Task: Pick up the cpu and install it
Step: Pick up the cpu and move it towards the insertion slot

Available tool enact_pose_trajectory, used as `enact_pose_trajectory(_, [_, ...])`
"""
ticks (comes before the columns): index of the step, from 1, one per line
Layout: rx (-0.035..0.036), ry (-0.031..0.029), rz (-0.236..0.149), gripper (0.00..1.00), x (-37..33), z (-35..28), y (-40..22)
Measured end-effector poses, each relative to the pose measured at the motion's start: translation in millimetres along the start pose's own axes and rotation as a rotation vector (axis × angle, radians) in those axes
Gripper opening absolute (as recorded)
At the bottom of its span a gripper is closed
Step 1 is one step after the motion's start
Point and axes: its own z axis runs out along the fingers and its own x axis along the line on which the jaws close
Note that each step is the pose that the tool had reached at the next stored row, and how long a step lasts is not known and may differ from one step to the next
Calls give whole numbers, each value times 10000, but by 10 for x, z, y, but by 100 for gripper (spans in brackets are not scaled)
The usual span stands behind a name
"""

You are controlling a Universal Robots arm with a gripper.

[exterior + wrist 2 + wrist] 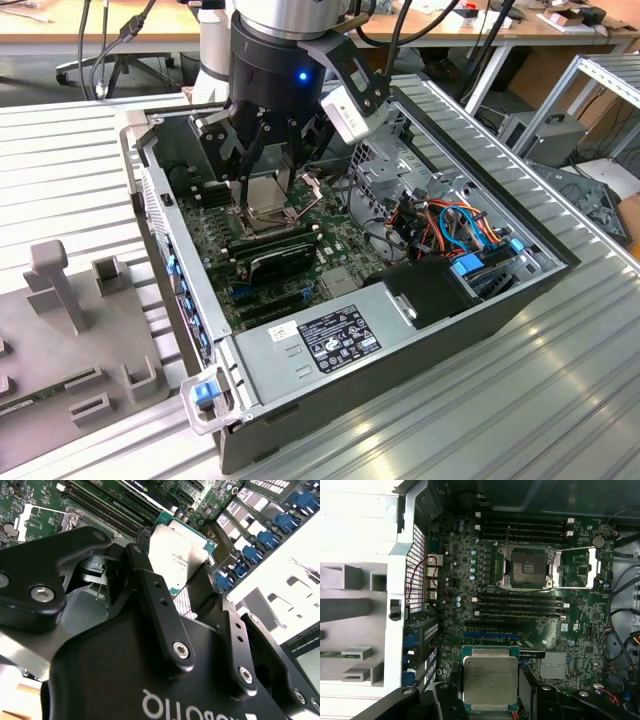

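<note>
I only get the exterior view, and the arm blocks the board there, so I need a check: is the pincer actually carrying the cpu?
Observer: Yes. In both wrist views the pincer grips the cpu by two opposite edges, with its grey face toward the cameras.
Operator: Is the socket free for it?
Observer: In the first wrist view the socket lies open with no chip in it.
Operator: What lies next to that socket?
Observer: Long black memory sticks run along two opposite sides of it.
</note>
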Motion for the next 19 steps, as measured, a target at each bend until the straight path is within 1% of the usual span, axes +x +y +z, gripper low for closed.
enact_pose_trajectory(6, [0,0,0,55,-2,0,0])
enact_pose_trajectory(8, [0,1,-1,55,-12,0,-1])
enact_pose_trajectory(10, [0,0,0,55,-32,0,-1])
enact_pose_trajectory(13, [0,0,0,55,-93,1,-5])
enact_pose_trajectory(19, [0,0,0,55,-175,1,-9])
